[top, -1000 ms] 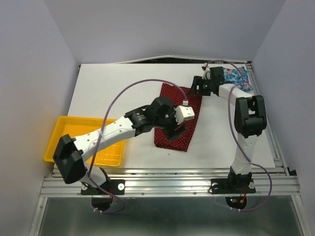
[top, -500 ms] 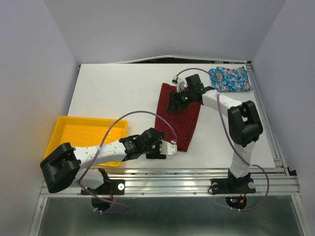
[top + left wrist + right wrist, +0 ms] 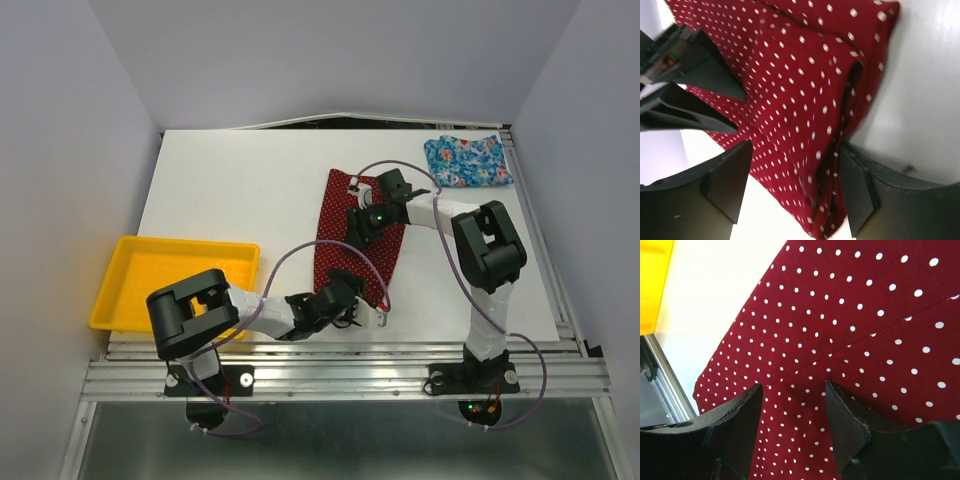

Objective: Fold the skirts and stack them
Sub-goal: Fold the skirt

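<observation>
Left gripper (image 3: 790, 192) has swung to lower centre, spread astride the red skirt (image 3: 342, 250) edge; right gripper (image 3: 790, 417) parted above it.

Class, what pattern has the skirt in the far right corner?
The skirt is blue with multicoloured flowers; top view.

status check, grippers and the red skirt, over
Left gripper open, straddling near edge of red skirt. Right gripper open, low over its middle. Blue skirt apart at far right corner, not stacked.
</observation>
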Available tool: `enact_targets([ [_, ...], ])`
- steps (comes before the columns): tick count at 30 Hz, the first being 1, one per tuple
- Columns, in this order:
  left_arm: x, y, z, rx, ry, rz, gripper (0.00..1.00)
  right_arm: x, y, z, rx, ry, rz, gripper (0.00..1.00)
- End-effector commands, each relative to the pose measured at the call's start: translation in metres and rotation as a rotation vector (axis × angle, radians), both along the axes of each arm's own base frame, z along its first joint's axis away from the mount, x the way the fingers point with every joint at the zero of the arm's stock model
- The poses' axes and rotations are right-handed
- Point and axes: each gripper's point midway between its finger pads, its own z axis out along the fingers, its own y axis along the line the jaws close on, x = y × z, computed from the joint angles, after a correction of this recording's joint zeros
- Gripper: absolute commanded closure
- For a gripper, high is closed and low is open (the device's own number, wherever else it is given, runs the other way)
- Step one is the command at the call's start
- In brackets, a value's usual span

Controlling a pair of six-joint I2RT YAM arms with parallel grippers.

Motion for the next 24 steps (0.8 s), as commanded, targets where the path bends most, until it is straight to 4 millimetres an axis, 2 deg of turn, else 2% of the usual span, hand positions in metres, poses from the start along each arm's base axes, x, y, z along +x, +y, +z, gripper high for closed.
enact_targets([
  [1,0.0,0.007,-0.026,0.079,0.006,0.018,0.23,-0.009,-0.01,-0.039,-0.078,0.029,0.02,0.41],
  [4,0.0,0.004,-0.022,0.057,0.009,0.028,0.32,-0.012,-0.011,-0.043,-0.078,0.044,0.021,0.42],
  [5,0.001,0.004,-0.018,0.043,0.006,0.039,0.39,-0.013,-0.01,-0.043,-0.076,0.049,0.02,0.42],
  [6,0.002,0.005,-0.015,0.038,0.003,0.044,0.39,-0.013,-0.01,-0.043,-0.072,0.048,0.022,0.42],
  [9,-0.005,0.009,-0.01,0.048,0.034,0.03,0.59,-0.013,-0.009,-0.042,-0.066,0.052,0.02,0.42],
  [10,-0.007,0.007,-0.008,0.046,0.051,0.028,0.73,-0.013,-0.008,-0.041,-0.061,0.051,0.019,0.42],
  [11,-0.01,0.005,-0.004,0.036,0.072,0.017,0.81,-0.014,-0.008,-0.04,-0.055,0.053,0.021,0.42],
  [12,-0.014,0.01,-0.008,0.068,0.105,0.022,0.93,-0.013,-0.006,-0.037,-0.045,0.054,0.022,0.42],
  [13,-0.014,0.006,-0.003,0.048,0.127,0.037,0.99,-0.016,0.0,-0.03,-0.025,0.051,0.037,0.42],
  [15,-0.024,0.008,-0.009,0.087,0.196,0.026,1.0,-0.013,0.003,-0.017,-0.006,0.028,0.038,0.4],
  [17,-0.031,-0.001,-0.004,0.072,0.257,0.013,1.0,-0.001,0.004,0.001,-0.007,-0.036,0.023,0.31],
  [18,-0.038,0.006,-0.009,0.116,0.298,0.008,1.0,0.006,0.004,0.008,-0.014,-0.062,0.011,0.28],
  [19,-0.041,0.001,-0.004,0.108,0.318,0.002,1.0,0.027,-0.002,0.022,-0.024,-0.118,-0.031,0.24],
  [20,-0.049,-0.003,-0.003,0.094,0.371,-0.013,1.0,0.039,-0.005,0.03,-0.028,-0.149,-0.054,0.22],
  [21,-0.058,0.007,-0.007,0.138,0.419,-0.011,1.0,0.051,-0.009,0.035,-0.033,-0.172,-0.079,0.21],
  [22,-0.064,0.002,-0.002,0.126,0.452,-0.025,1.0,0.077,-0.02,0.049,-0.032,-0.22,-0.126,0.19],
  [23,-0.07,0.001,0.002,0.116,0.485,-0.031,1.0,0.089,-0.026,0.046,-0.036,-0.22,-0.145,0.19],
  [24,-0.078,0.004,0.004,0.133,0.534,-0.027,1.0,0.111,-0.039,0.057,-0.039,-0.254,-0.187,0.18],
])
